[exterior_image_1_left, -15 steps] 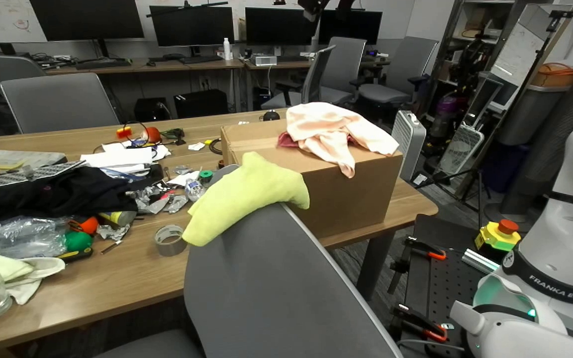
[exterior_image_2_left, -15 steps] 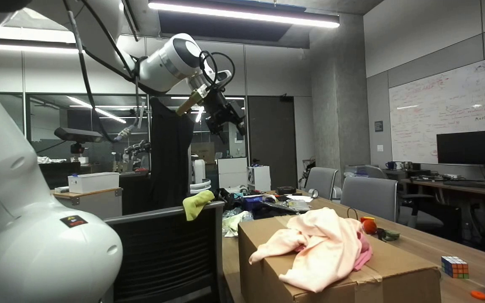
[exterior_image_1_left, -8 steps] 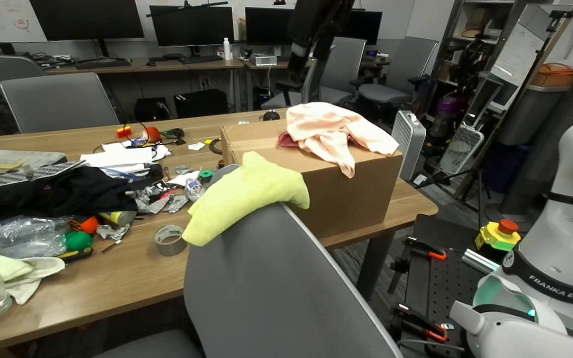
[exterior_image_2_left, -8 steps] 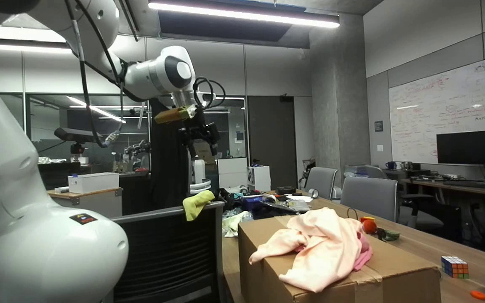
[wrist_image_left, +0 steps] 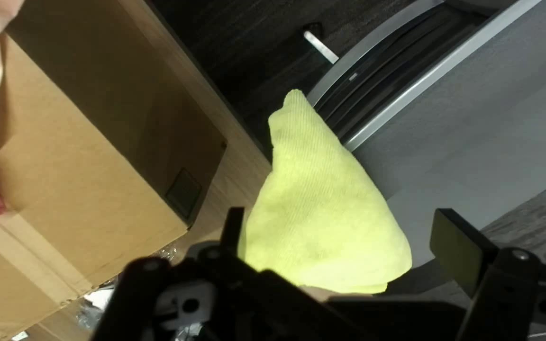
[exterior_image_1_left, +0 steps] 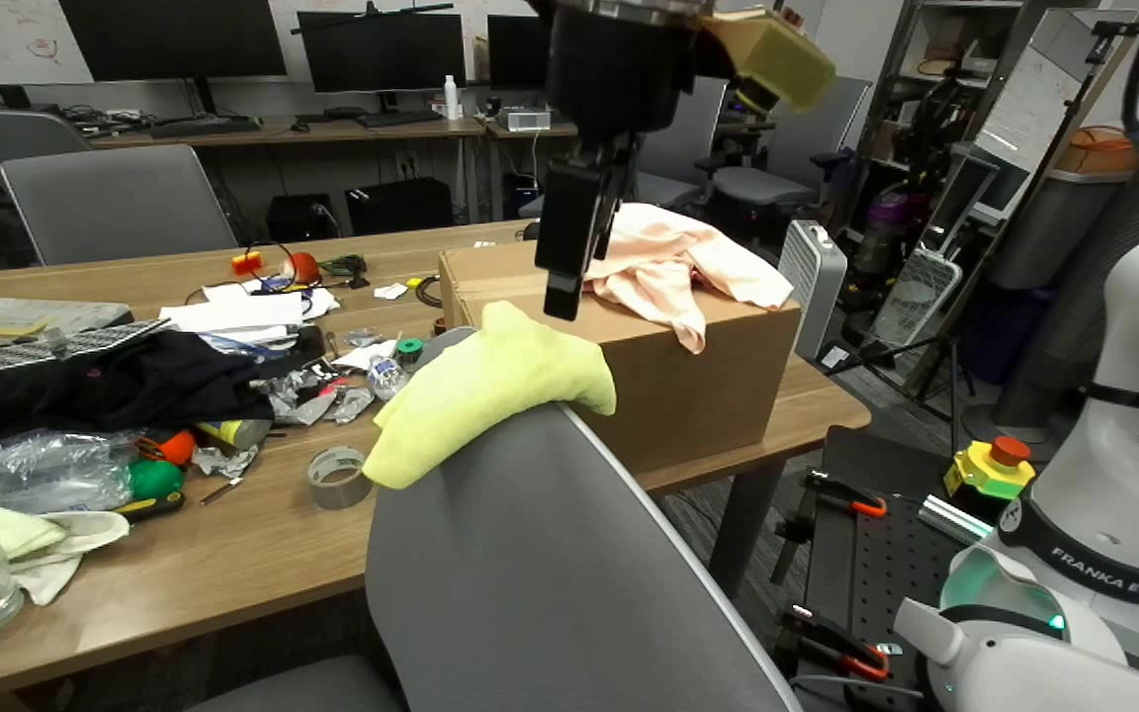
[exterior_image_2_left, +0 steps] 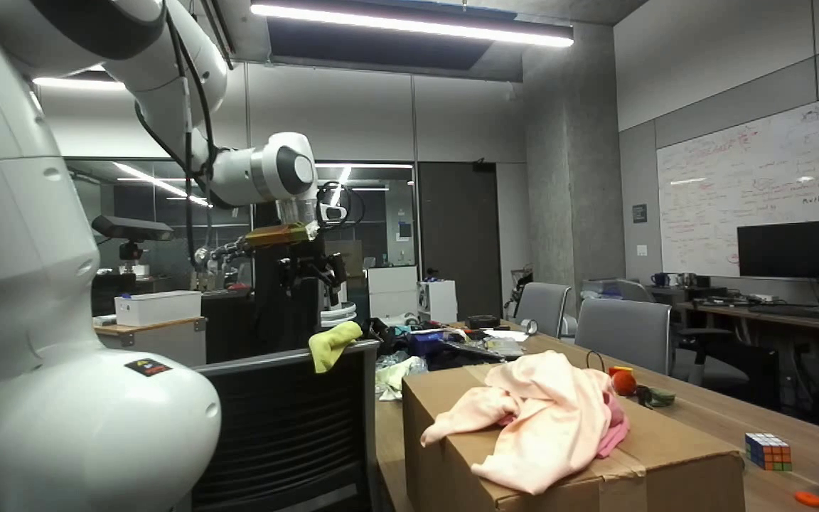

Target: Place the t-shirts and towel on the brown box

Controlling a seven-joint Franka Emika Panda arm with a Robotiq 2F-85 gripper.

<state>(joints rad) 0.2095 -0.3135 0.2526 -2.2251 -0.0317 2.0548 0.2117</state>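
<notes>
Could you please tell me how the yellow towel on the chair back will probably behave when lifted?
The yellow towel is probably floppy, since it bends softly over the top of the chair back. Its ends hang down, so they would likely droop when lifted. Its ribbed surface in the wrist view suggests little slipping.

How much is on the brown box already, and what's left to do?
Done: the peach cloth and pink cloth lie on the brown box. In hand: the open gripper hangs above the yellow cloth, holding nothing, probably about to grab it. Left: that cloth, likely the towel, is draped over the grey chair and must go onto the box.
</notes>
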